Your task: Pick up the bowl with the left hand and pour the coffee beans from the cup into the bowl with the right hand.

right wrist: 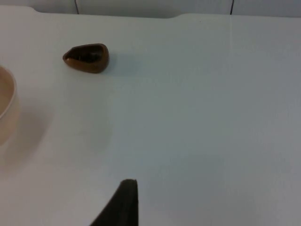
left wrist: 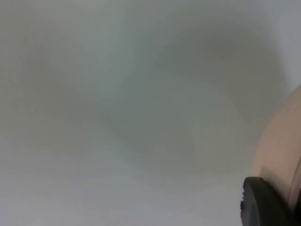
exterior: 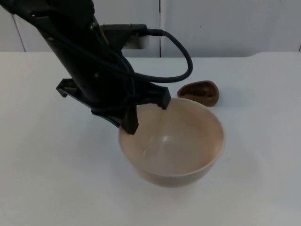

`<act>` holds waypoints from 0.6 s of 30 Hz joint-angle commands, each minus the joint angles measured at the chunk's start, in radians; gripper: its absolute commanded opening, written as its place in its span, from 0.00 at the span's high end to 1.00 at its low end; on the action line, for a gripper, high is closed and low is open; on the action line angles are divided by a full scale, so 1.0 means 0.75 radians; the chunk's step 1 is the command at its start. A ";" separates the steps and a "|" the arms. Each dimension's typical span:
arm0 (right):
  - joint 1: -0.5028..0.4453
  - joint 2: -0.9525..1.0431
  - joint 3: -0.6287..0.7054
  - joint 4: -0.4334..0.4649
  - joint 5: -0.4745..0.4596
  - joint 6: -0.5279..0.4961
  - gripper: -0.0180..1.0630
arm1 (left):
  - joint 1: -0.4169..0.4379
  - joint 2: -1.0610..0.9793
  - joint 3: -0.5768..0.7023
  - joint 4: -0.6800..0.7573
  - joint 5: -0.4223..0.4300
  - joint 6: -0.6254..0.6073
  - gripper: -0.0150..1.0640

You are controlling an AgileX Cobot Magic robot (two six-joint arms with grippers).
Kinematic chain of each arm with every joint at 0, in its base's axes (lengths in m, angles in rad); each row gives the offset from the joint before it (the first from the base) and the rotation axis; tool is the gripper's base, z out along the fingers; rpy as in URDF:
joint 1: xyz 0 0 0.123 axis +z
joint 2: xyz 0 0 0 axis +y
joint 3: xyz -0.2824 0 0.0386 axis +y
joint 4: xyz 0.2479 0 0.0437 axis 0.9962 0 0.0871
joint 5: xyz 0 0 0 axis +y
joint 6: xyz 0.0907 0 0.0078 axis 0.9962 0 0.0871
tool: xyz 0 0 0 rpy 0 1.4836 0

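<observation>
A beige bowl (exterior: pixel 181 146) is held above the white table, and its inside looks empty. My left gripper (exterior: pixel 131 123) is shut on the bowl's rim at the side nearest the left arm. The bowl's wall (left wrist: pixel 282 150) rises beside the black fingertip (left wrist: pixel 263 205) in the left wrist view. Behind the bowl a small brown cup (exterior: pixel 200 92) with dark contents stands on the table. The right wrist view shows the cup (right wrist: pixel 87 58), the bowl's edge (right wrist: pixel 5 101) and one black fingertip (right wrist: pixel 123 202) of the right gripper, well short of the cup.
The white table (exterior: pixel 263 155) ends at a grey partition wall (exterior: pixel 225 23) at the back. The left arm (exterior: pixel 80 52) crosses the upper left of the top view.
</observation>
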 commanded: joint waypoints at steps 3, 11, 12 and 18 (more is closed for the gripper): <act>-0.008 -0.005 -0.015 0.005 -0.020 -0.005 0.01 | -0.007 -0.010 -0.011 -0.010 0.032 -0.002 0.99; -0.008 0.226 -0.150 0.007 -0.113 0.011 0.01 | -0.007 -0.010 -0.011 -0.034 0.040 -0.002 0.99; -0.008 0.276 -0.174 0.007 -0.140 0.011 0.01 | -0.007 -0.010 -0.011 -0.034 0.040 -0.005 0.99; -0.008 0.558 -0.345 0.007 -0.214 0.011 0.01 | -0.007 -0.010 -0.011 -0.046 0.032 -0.014 0.99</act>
